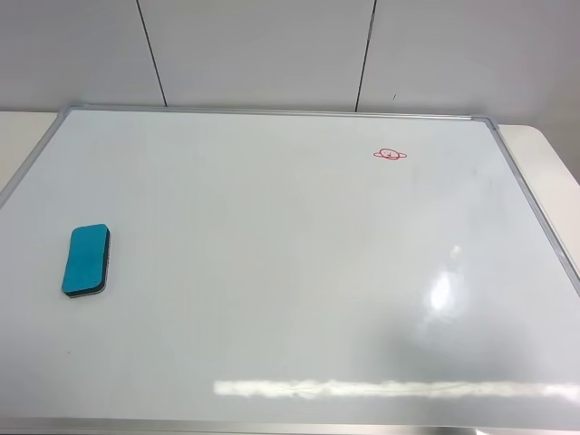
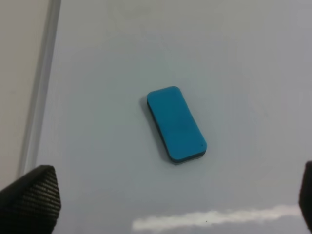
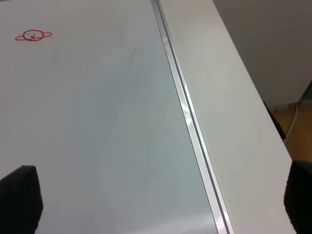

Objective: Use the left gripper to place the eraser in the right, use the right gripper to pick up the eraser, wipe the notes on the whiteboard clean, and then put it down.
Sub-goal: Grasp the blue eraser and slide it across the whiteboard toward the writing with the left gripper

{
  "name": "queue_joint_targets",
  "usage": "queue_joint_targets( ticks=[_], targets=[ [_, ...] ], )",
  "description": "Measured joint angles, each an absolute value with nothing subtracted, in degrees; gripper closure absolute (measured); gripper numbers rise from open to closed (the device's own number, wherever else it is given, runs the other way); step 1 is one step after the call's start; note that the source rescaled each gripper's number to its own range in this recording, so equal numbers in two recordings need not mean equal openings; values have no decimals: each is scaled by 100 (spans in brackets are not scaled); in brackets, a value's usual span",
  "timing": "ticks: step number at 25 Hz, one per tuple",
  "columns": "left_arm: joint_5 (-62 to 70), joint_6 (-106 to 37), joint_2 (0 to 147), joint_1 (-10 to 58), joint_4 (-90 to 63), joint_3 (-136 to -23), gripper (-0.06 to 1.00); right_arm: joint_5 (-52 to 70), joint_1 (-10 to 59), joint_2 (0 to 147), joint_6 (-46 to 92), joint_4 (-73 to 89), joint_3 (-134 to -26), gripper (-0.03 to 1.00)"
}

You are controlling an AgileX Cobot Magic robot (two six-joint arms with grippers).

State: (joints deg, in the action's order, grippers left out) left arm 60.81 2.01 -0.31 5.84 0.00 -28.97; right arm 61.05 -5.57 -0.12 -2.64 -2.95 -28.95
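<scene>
The eraser (image 1: pixel 87 259), teal on top with a dark felt base, lies flat on the left part of the whiteboard (image 1: pixel 272 272). It also shows in the left wrist view (image 2: pixel 176 123), ahead of my left gripper (image 2: pixel 168 202), whose fingers (image 2: pixel 29 197) stand wide apart and empty. The notes (image 1: pixel 390 154), a small red oval with a line across it, sit at the board's far right; they also show in the right wrist view (image 3: pixel 32 36). My right gripper (image 3: pixel 158 200) is open and empty over the board's right edge. Neither arm shows in the exterior high view.
The board's silver frame (image 3: pixel 192 126) runs along the right side, with a strip of white table (image 3: pixel 229 97) beyond it and the table's drop-off (image 3: pixel 292 117) further out. A grey panelled wall (image 1: pixel 272 54) stands behind the board.
</scene>
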Motion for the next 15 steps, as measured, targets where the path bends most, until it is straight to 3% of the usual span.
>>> queue_joint_targets(
  ticks=[10, 15],
  targets=[
    [6076, 201, 50, 584, 0, -2897, -6, 6105, -557, -12, -264, -295, -2895, -3],
    [5687, 176, 1286, 584, 0, -3188, -6, 6105, -557, -12, -264, -295, -2895, -3]
  ],
)
